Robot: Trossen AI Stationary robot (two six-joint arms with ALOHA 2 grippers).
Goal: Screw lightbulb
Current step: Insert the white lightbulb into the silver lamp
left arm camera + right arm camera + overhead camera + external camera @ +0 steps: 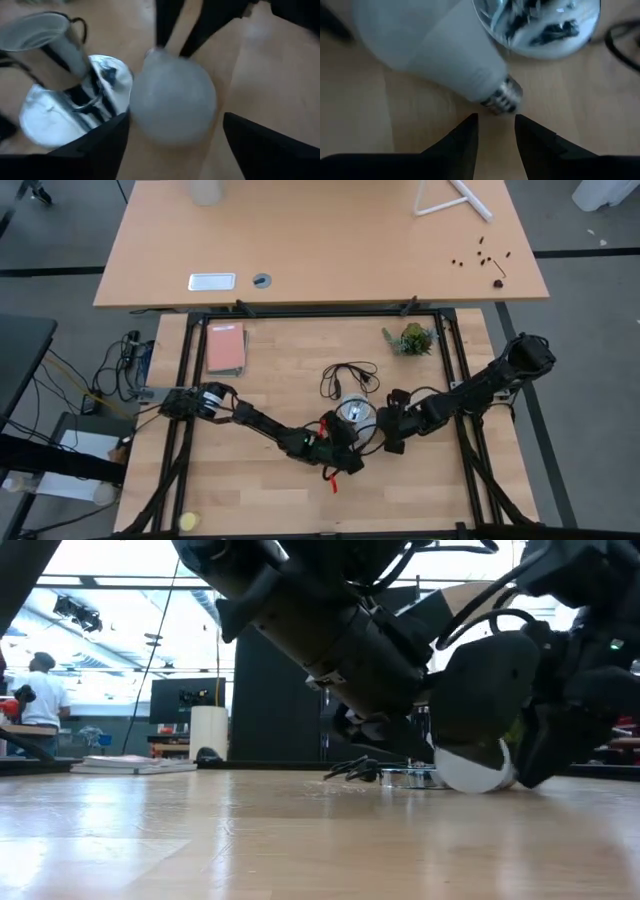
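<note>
Left tool point(172, 145) is spread around the unscrewed lightbulb point(172, 102), lying beside the socket point(75, 117); right tool point(495, 125) is partly open.

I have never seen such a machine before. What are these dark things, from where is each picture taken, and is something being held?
These are two robot arms working at a wooden table, each ending in a two-finger gripper. One picture looks straight down from above, one looks level across the tabletop, and the other two come from small cameras on each arm's wrist.

From above, the arms meet near the middle of the table. There lie the lightbulb, white with a metal screw end, and beside it a shiny round socket with a thin black cord. A pink book and a small green plant lie farther back.

The left gripper has its fingers apart on either side of the bulb, without visibly pressing it. The right gripper is partly open and empty, pointing at the screw end. So nothing appears to be held.
</note>
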